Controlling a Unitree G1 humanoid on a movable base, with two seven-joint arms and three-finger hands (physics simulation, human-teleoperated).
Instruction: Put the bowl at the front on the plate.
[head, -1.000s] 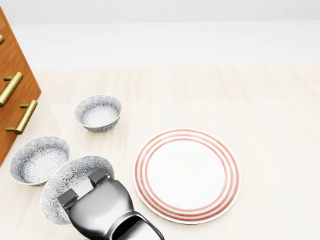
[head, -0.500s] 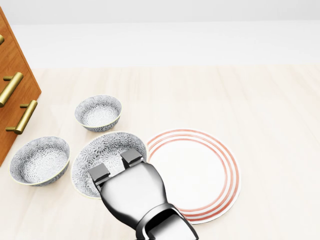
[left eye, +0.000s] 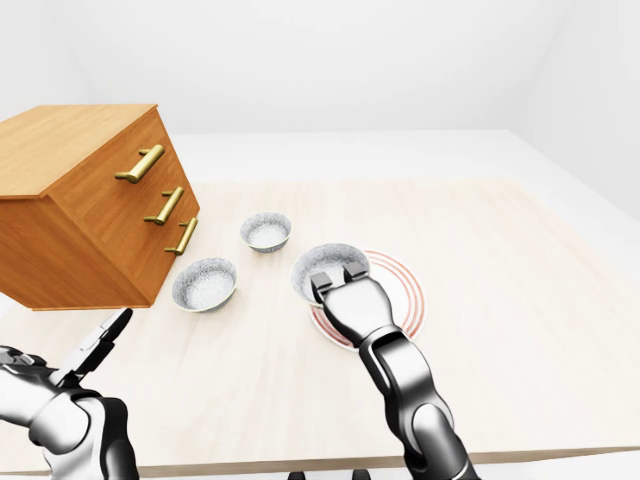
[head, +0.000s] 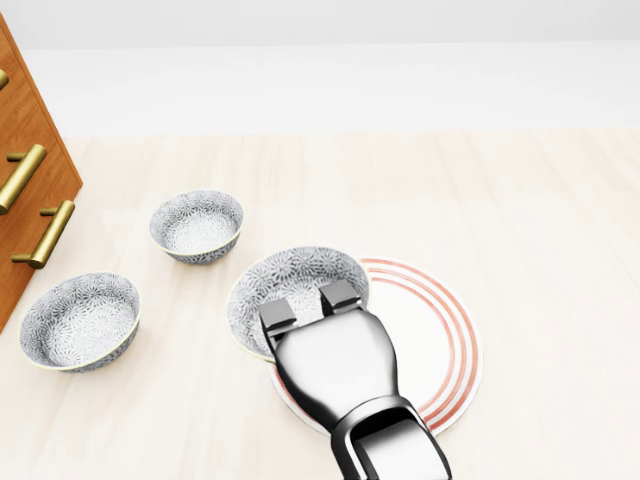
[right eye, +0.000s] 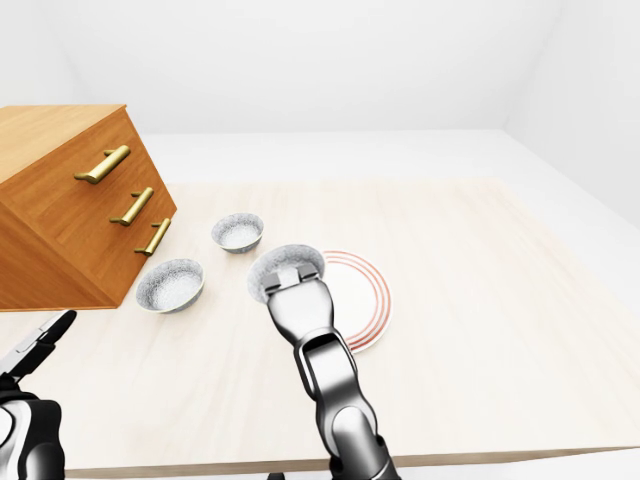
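Note:
The patterned grey-white bowl (head: 295, 278) hangs tilted over the left rim of the red-ringed white plate (head: 445, 335) in the head view. My right hand (head: 307, 305) is shut on the bowl's near rim, with two fingers hooked over the edge into the bowl. The hand and forearm hide the plate's middle and lower left. Whether the bowl touches the plate cannot be told. My left hand (left eye: 97, 342) is at the lower left of the left-eye view, fingers extended and holding nothing, far from the bowl.
Two more patterned bowls stand on the table left of the plate: one higher up (head: 197, 226), one near the left edge (head: 79, 321). A wooden drawer cabinet (left eye: 90, 205) with brass handles fills the left side. The table's near edge (left eye: 300, 462) runs along the bottom.
My right hand has carried the bowl to the right and upward in the head view, from beside the left bowl to over the plate's left rim. The other bowls stayed put.

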